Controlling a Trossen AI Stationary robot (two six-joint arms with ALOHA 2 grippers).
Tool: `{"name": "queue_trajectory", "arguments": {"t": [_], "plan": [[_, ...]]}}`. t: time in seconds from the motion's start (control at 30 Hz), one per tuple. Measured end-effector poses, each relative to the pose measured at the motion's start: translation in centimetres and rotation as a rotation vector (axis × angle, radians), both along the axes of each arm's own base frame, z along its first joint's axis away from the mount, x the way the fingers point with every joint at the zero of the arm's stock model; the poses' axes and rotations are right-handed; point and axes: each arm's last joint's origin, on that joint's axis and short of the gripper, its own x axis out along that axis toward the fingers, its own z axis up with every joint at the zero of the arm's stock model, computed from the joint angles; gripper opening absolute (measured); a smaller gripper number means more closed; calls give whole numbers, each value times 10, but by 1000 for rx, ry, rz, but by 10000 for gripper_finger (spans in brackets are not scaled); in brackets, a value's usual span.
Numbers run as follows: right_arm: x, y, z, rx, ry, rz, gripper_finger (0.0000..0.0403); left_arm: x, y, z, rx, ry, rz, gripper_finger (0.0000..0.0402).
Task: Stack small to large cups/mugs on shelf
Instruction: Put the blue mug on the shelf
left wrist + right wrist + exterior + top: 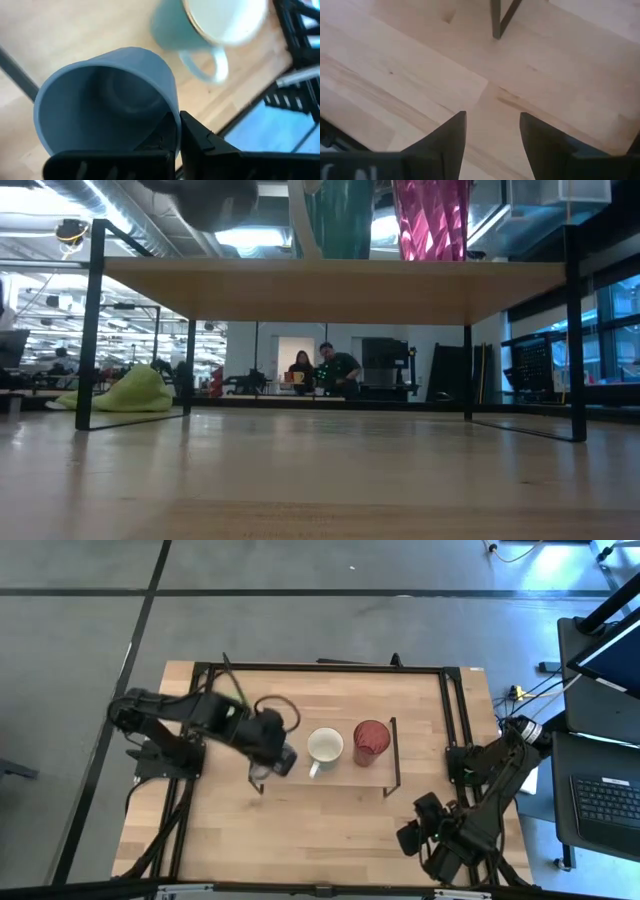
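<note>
jaws of the left gripper (175,137) pinch the rim wall of the small grey-blue mug (107,97), tilted over the shelf (345,778) end, beside the white mug (325,745) and faceted red tumbler (370,741). level it, lower gently (smooth glaze may slip). right gripper (490,135) waits spread over bare table (560,90).

Grey floor (330,565) w/ dark seam lines around the light-wood worktop (300,830), black frame. Side desk (600,790) at right w/ a keyboard (608,802) & cables. Low view: open office bg, exposed ducts (120,225) & ceiling lights overhead, glass partitions, 2 people seated at a far desk (322,370). Green lump (125,392) on the worktop's far edge.
</note>
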Motion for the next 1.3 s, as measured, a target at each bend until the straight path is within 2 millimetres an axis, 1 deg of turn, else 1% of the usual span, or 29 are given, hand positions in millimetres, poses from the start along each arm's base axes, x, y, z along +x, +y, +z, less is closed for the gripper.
{"name": "queue_trajectory", "arguments": {"t": [0.13, 0.23, 0.4, 0.53, 0.73, 0.9, 1.1, 1.3], "plan": [[-5, 2, 0, -11, 0, 3, 186, 4, 24, 7, -43, 15, 112, 1], [-7, 2, 1, -37, -24, 10, 186, 5, 34, 9, -114, 9, 221, 2], [-12, 2, 1, -76, -15, 23, 186, 9, 37, 5, -169, 23, 394, 2], [-21, 4, 3, -91, -7, 55, 186, 18, 37, -10, -171, 123, 482, 3], [-42, 5, 11, -118, 6, 109, 186, 43, 37, -33, -184, 206, 457, 5], [-57, 5, 18, -106, -7, 125, 186, 49, 45, -42, -180, 270, 446, 4], [-62, 6, 18, -100, 8, 133, 186, 51, 54, -42, -192, 257, 437, 4], [-62, 5, 18, -108, 13, 131, 186, 52, 56, -42, -196, 253, 443, 3]]}}
